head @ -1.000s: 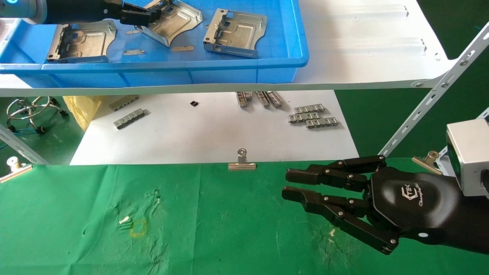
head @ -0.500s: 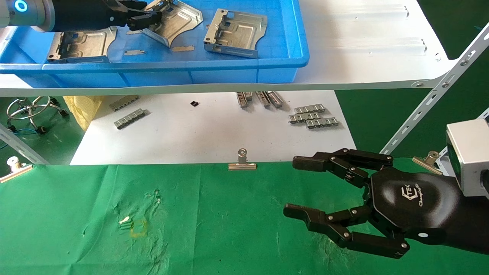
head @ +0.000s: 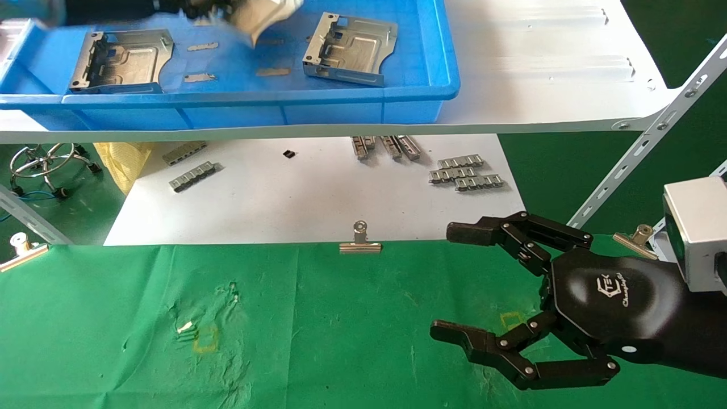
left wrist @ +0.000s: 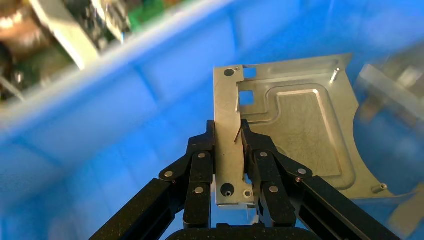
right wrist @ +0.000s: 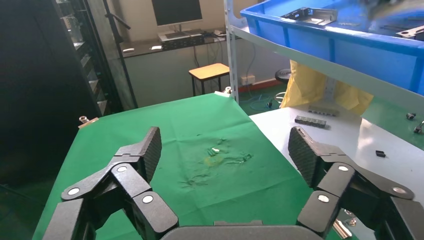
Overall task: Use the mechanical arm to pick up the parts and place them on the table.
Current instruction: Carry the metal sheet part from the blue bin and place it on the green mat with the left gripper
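My left gripper [left wrist: 228, 131] is shut on the edge flange of a silver-grey bracket [left wrist: 300, 130] and holds it above the floor of the blue bin [head: 255, 111]. In the head view the left gripper [head: 207, 7] and its bracket [head: 264, 17] are blurred at the top edge. Two more brackets lie in the bin, one at the left [head: 122, 59] and one at the right [head: 349, 48]. My right gripper [head: 448, 282] is wide open and empty well above the green table [head: 312, 329]; it also shows in the right wrist view [right wrist: 226, 147].
The bin stands on a white shelf board [head: 539, 68] with a slanted metal brace [head: 642, 153] at the right. Below it a white sheet [head: 295, 204] carries ridged metal strips [head: 466, 173]. A binder clip [head: 359, 241] holds the cloth's far edge. Small flat slivers [head: 199, 76] lie in the bin.
My left gripper has lifted the middle bracket off the bin floor, up towards the top of the head view. My right gripper's fingers have spread wide open.
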`<state>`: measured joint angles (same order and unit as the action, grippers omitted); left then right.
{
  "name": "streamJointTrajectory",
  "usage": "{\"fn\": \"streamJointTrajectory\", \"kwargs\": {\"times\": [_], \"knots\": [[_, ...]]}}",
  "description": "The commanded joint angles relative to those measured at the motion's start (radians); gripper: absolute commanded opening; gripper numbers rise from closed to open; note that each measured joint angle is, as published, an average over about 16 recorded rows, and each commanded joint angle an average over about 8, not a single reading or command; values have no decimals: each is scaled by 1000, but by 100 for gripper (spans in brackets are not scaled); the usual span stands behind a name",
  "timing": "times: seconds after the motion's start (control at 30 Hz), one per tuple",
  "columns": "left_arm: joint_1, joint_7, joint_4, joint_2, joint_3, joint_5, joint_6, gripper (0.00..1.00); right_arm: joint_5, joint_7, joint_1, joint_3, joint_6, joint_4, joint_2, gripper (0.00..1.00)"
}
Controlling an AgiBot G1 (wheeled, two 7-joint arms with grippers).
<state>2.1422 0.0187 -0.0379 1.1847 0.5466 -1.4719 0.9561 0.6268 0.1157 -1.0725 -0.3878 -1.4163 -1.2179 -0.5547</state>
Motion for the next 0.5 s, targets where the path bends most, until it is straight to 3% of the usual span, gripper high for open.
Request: {"fn": "streamJointTrajectory", "kwargs": {"times": [0.03,0.5], "knots": [[5,-17,-12,-10,-13,19,16,0,0,0,0,0,0,0,0,100],[-11,-234,-66,-149,-74,124,493,0,0,0,0,0,0,0,0,100]]}}
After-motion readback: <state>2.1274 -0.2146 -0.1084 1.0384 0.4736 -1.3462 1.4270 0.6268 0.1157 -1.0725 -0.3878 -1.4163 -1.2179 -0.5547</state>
